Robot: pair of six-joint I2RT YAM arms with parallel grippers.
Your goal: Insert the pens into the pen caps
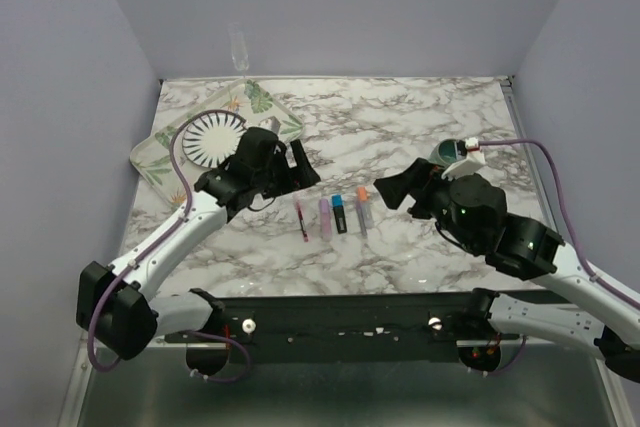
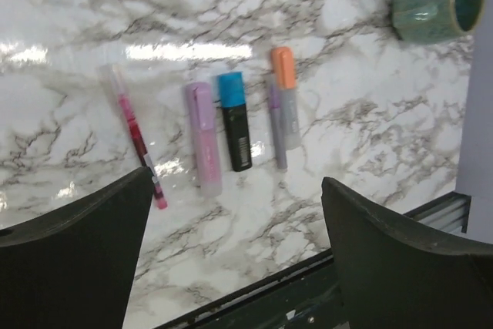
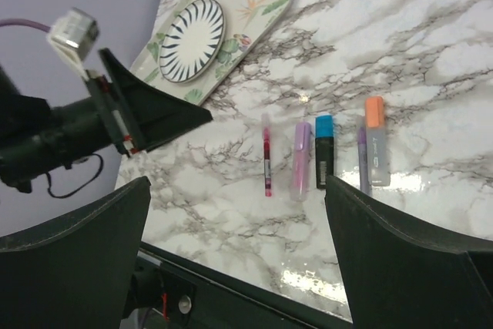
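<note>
A marble table [image 1: 420, 117] carries the whole scene, with two white-and-black arms reaching in from its near edge. The left arm [image 1: 170, 237] angles up toward a leaf-patterned tray [image 1: 262, 99] at the far left corner, and a striped plate [image 1: 213, 137] lies in the tray. The right arm [image 1: 520, 242] bends in from the other side, just in front of a teal mug [image 2: 431, 1] standing upright.

The left gripper [image 2: 237, 179] hangs just beyond the far ends of the pens, its fingers [image 2: 77, 260] spread wide and holding nothing. The right gripper [image 3: 237, 182] faces the same row from the right, its fingers [image 3: 408, 260] also wide apart and empty.

Between the two grippers, five pens lie side by side on the bare marble, roughly parallel. From the left of the top view they are a thin red pen [image 2: 137, 140], a pink marker [image 2: 206, 159], a black marker [image 2: 239, 140], a slim purple pen [image 2: 277, 132] and a grey marker [image 2: 290, 125]; the last two touch.

A purple cap [image 2: 199, 105] sits on the pink marker, a blue cap [image 2: 230, 88] on the black one and an orange cap [image 2: 283, 67] on the grey one, all at the far ends.
</note>
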